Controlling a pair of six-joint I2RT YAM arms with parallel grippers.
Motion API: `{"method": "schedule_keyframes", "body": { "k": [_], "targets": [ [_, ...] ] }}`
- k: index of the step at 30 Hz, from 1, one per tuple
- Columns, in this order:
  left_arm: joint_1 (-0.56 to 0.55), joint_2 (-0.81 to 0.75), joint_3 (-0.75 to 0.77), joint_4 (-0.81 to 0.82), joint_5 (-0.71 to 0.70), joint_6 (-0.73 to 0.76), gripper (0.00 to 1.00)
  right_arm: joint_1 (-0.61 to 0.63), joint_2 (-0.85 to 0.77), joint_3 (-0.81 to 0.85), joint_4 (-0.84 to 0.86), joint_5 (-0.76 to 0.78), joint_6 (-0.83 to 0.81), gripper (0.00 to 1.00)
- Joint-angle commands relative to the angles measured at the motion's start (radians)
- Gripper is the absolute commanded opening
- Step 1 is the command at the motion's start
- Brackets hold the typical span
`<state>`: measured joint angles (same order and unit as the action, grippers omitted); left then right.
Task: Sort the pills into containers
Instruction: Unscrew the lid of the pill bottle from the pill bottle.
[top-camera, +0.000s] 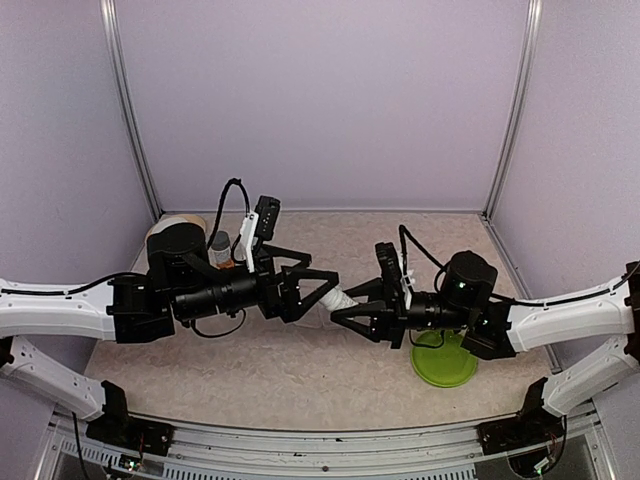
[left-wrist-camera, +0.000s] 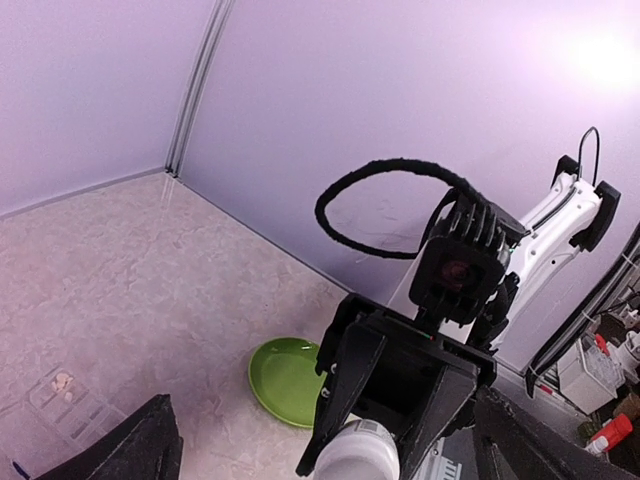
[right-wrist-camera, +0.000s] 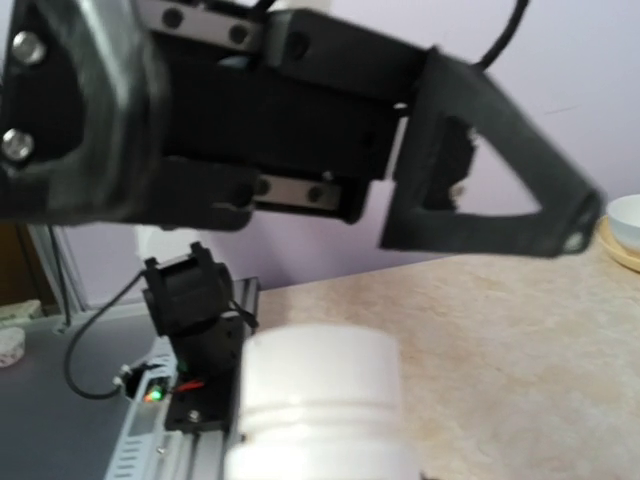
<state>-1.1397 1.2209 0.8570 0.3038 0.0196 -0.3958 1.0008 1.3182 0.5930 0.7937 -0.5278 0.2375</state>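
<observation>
My right gripper (top-camera: 347, 306) is shut on a small white bottle (top-camera: 341, 299) and holds it above the middle of the table, cap end toward my left arm. My left gripper (top-camera: 322, 292) is open, its fingers (left-wrist-camera: 135, 450) spread wide on either side of the bottle (left-wrist-camera: 362, 455) without touching it. In the right wrist view the bottle (right-wrist-camera: 320, 400) fills the lower middle. The clear compartment box (left-wrist-camera: 70, 405) lies on the table at the lower left of the left wrist view, with whitish pills (left-wrist-camera: 63, 380) in one compartment. The box shows faintly beneath the grippers in the top view.
A green plate (top-camera: 443, 362) lies under my right arm and also shows in the left wrist view (left-wrist-camera: 283, 378). A grey-capped, orange-labelled bottle (top-camera: 220, 248) and a round tan object (top-camera: 176, 228) stand at the back left. A white bowl (right-wrist-camera: 626, 220) shows at the right edge of the right wrist view.
</observation>
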Motion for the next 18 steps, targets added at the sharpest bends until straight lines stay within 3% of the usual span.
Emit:
{"method": "schedule_keyframes", "body": {
  "k": [1, 18],
  "targets": [
    [0.005, 0.012, 0.003, 0.088, 0.079, 0.025, 0.99, 0.038, -0.005, 0.019, 0.055, 0.038, 0.052, 0.0],
    [-0.003, 0.057, -0.01, 0.154, 0.189, 0.025, 0.96, 0.088, 0.105, 0.064, 0.118, 0.163, 0.146, 0.0]
  ]
}}
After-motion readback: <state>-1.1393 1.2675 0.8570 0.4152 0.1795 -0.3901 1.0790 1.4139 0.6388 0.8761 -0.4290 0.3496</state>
